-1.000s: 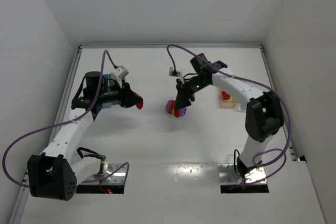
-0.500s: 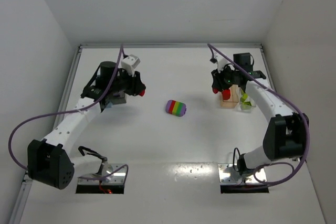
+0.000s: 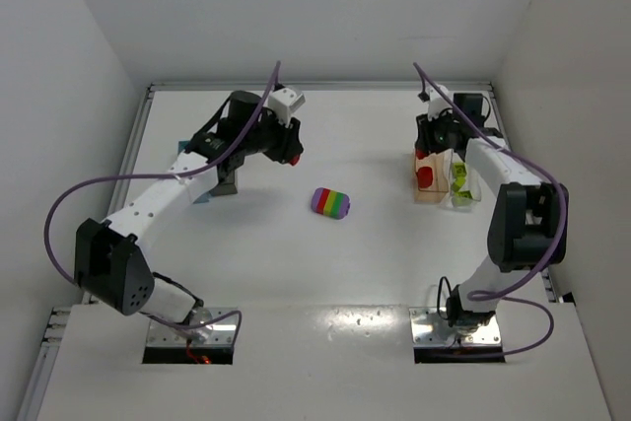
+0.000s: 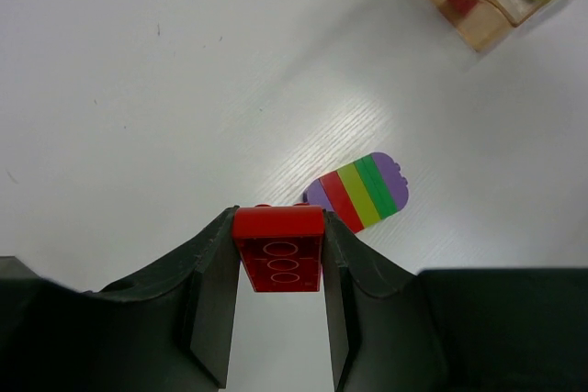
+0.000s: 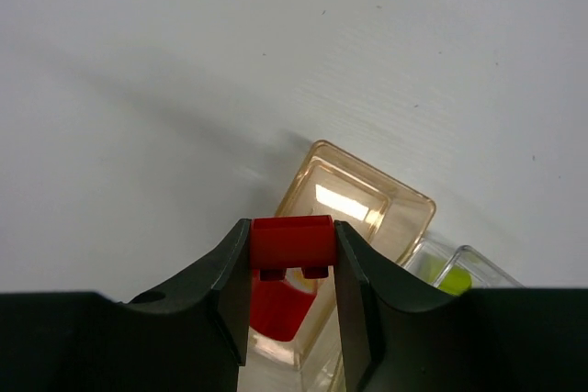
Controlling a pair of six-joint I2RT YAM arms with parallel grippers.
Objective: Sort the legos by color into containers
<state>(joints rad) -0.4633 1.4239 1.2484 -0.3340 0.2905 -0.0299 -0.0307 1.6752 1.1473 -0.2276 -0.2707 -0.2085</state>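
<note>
Now both arms are loaded — the left gripper (image 4: 277, 227) is clamped on a red brick (image 4: 278, 263), the rainbow cluster (image 4: 360, 192) lying on the tabletop (image 4: 138, 89) to its near right. Far right, the right gripper (image 5: 292, 231) pinches a second red brick (image 5: 292, 243) over the peach-orange bin (image 5: 404, 204) — another red piece (image 5: 276, 311) sits inside.

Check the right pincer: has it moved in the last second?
Yes. The right pincer swung right from the striped block to above the orange bin.
</note>
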